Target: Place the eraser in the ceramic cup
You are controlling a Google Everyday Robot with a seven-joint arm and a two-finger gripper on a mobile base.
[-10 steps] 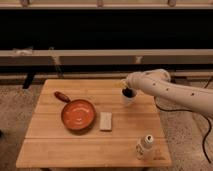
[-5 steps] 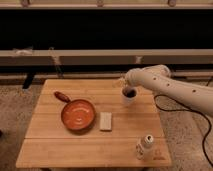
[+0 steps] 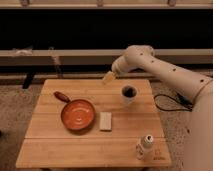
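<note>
The white ceramic cup [image 3: 129,97] stands upright on the right half of the wooden table [image 3: 55,147]. A dark shape fills its mouth, which looks like the black eraser [image 3: 129,91] lying inside it. My gripper [image 3: 108,77] hangs above the table's far edge, up and to the left of the cup and apart from it. Nothing dark shows at its tip. The white arm reaches in from the right.
An orange pan [image 3: 77,114] with a red handle sits at the table's middle left. A pale beige block [image 3: 105,121] lies beside it. A small white capped bottle [image 3: 145,145] stands near the front right corner. A black cable [image 3: 170,102] trails on the floor at right.
The gripper was right at the cup with a dark thing at its tip. It has since lifted and swung left, away from the cup, and the dark shape stays in the cup.
</note>
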